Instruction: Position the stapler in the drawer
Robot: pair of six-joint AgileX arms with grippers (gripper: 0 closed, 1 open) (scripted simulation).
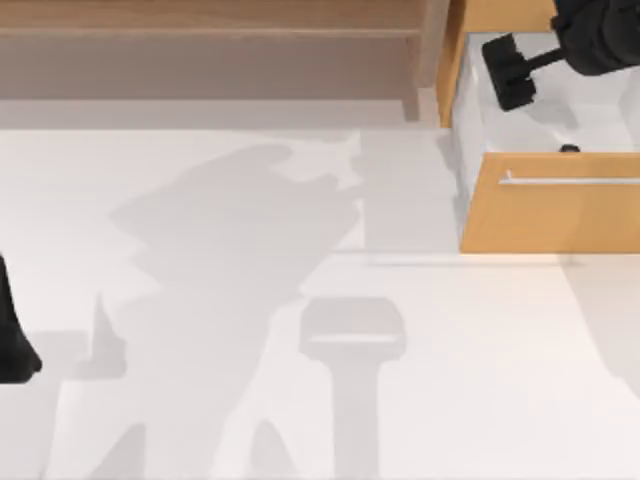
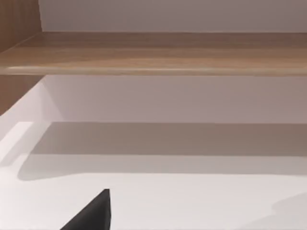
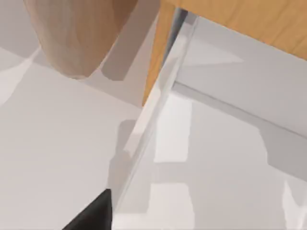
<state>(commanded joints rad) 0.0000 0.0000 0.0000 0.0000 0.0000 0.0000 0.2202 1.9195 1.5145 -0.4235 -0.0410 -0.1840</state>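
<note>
At the table's (image 1: 200, 400) left edge, nearest the camera, the left gripper (image 1: 14, 345) sits parked; its state cannot be told. Toward the far right corner the drawer (image 1: 560, 215) stands pulled open behind its silver bar handle (image 1: 570, 181). The stapler (image 1: 569, 149) peeks out inside, just behind the orange-wood front, its long axis hidden. The right gripper (image 1: 510, 72) hovers farther back over the drawer, the nearer arm, with the stapler lying frontward of it; whether it is open or closed cannot be told. No writing is legible.

The drawer (image 1: 550, 215) has a smooth orange-wood front, silver metal handle (image 1: 570, 181) and glossy white walls.
</note>
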